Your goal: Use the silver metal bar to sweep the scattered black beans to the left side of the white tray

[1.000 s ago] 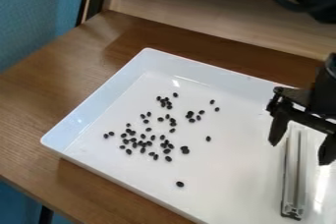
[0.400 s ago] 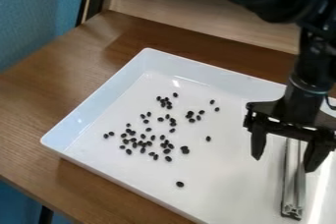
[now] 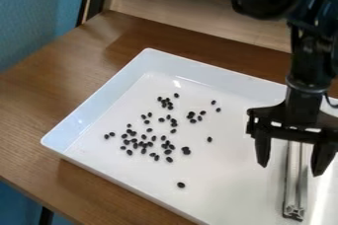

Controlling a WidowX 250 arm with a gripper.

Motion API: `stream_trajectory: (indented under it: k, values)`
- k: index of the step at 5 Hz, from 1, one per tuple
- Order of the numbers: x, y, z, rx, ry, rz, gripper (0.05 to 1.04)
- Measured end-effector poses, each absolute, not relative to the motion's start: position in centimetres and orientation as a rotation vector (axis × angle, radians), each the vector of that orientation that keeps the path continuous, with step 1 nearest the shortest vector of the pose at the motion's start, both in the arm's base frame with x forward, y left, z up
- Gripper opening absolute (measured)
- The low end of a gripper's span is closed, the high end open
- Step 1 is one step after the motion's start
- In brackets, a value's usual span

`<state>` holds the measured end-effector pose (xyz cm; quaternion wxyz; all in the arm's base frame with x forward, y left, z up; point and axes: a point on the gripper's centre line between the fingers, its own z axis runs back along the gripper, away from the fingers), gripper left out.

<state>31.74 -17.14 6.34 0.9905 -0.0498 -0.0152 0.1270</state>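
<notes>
My pincer (image 3: pixel 290 169) is spread, with its two fingers well apart and nothing pinched between them. In the camera view, the metal bar (image 3: pixel 295 194) passes between these fingers: one finger shows to the left of it, the other to the right. Its long axis runs almost straight up and down the view; the upper part goes behind my pincer, and the lower end comes out below my fingertips. How high I hang above it, I cannot tell exactly. The bar lies on the floor of the white tray (image 3: pixel 198 73). To the left, many black beans (image 3: pixel 170 159) are scattered, and one lies a little alone, nearer to the lower edge. The tray rests on a brown wooden table (image 3: pixel 39 100); behind it are a pale wooden panel (image 3: pixel 191 14) and a blue wall (image 3: pixel 36 17).
</notes>
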Motion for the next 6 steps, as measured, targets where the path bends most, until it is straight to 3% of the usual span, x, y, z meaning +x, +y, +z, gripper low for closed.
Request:
stream_trajectory:
  k: [2, 5, 6]
  values:
    - [32.1, -16.9, 7.7, -0.118, -0.043, 0.267, 0.999]
    - [32.6, -17.2, 5.5, -0.067, -0.04, 0.279, 0.999]
    - [32.7, -17.5, 4.9, -0.057, -0.026, 0.282, 0.949]
